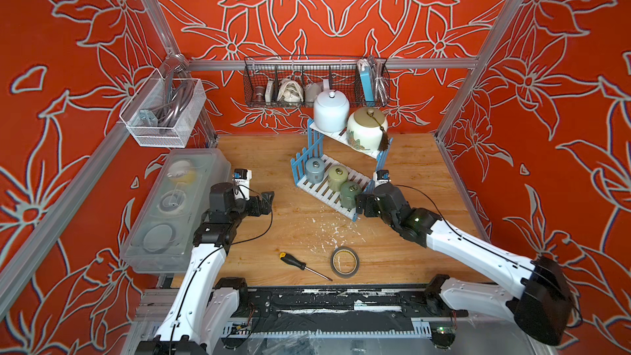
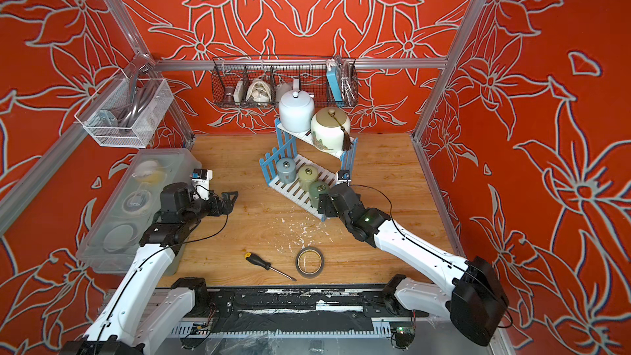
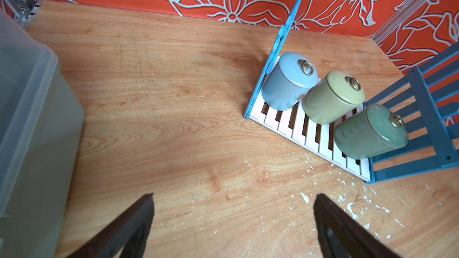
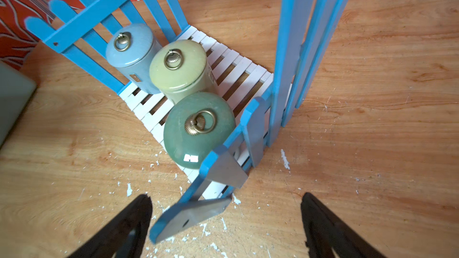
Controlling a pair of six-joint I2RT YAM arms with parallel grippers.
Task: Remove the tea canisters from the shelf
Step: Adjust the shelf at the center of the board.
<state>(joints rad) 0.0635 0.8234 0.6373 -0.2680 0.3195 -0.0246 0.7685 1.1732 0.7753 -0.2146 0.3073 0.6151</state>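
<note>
Shelf (image 1: 319, 196) fully loaded, nothing removed yet, so this reads as the approach to the first pick. On the lower tier, in both top views, the sage green canister (image 1: 349, 194) is at the near end. The pale yellow-green canister (image 1: 337, 177) is just beside it at its 11 o'clock. The grey-blue canister (image 1: 314, 169) comes next, at about 10, by the blue fence side. The upper tier, toward 12 o'clock of the table, holds the large white jar (image 1: 331, 110) and the cream jar (image 1: 366, 129) with olive lid and tassel, side by side and upright. Right gripper (image 1: 361, 205) sits at 4 o'clock of the sage canister, just beside the shelf's near corner, jaws spread wide, holding nothing. The right wrist view shows the corner pickets lying between the fingers with the sage lid just beyond — whether it touches the fence cannot be told. Left gripper (image 1: 267, 201) is at 9 o'clock of the shelf, well apart, over the bare wooden table (image 1: 273, 233), jaws also wide and empty. Tape roll (image 1: 345, 262) and screwdriver (image 1: 302, 265) lie near 6 o'clock, clear of the work. Judgement: the next move needs the right gripper to clear the pickets and set its jaws either side of the sage body, not the ring knob. Then it closes and lifts out toward 6 or 7 o'clock without bumping the yellow-green neighbour or the upper board. The lid probably just rests on — keep it upright.
</note>
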